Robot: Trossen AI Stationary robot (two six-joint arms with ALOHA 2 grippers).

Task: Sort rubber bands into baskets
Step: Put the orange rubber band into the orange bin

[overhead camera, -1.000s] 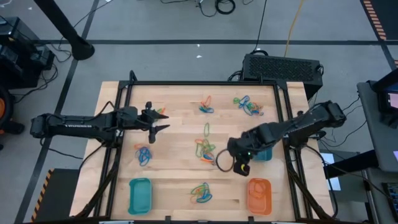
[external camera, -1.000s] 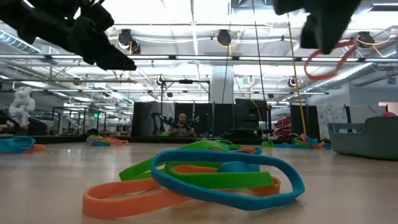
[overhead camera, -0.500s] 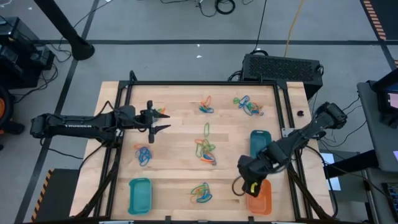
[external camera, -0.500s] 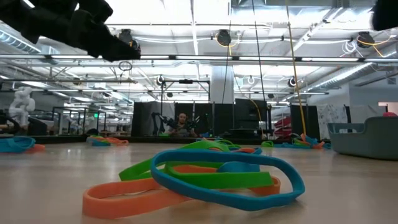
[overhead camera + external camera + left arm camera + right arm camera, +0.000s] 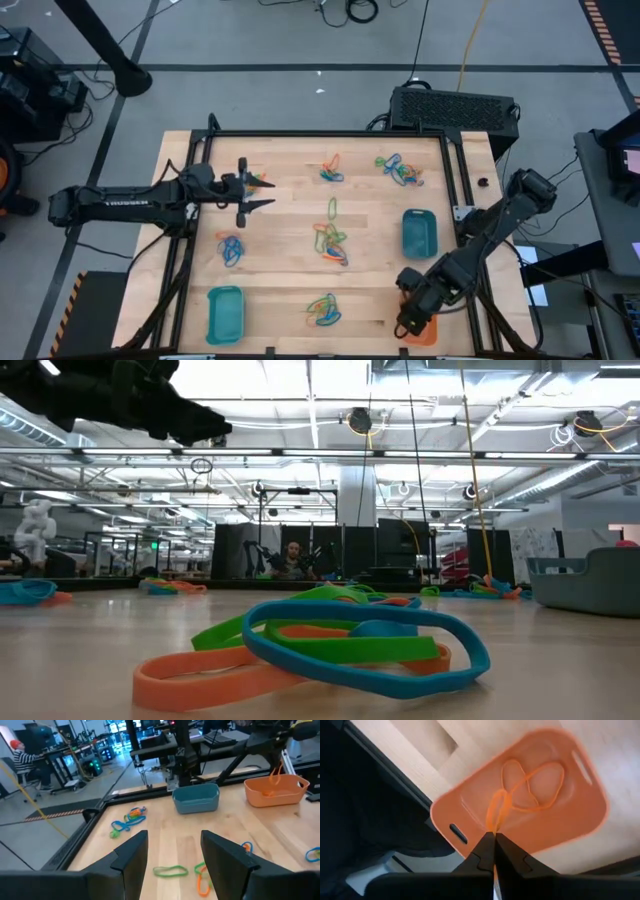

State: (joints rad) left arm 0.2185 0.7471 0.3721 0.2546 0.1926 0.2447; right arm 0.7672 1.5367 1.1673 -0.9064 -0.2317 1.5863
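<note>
Left gripper [image 5: 250, 192]: hovers over the table's left side, jaws apart and empty, an orange and blue cluster just beside it.
Left teal basket [image 5: 225, 312]: at the near-left corner; looks empty.
Loose rubber bands [image 5: 330, 240]: mixed orange, green and blue clumps scattered mid-table, unsorted.
Right teal basket [image 5: 419, 232]: at the table's right; looks empty.
Right gripper [image 5: 494, 839]: poised above the orange basket [image 5: 580, 825], jaws pinched on an orange band [image 5: 498, 810].
Orange basket contents: orange loops lie inside.
Doing it well: release only while centred over the basket, low enough that the band cannot spring over the wall.
</note>
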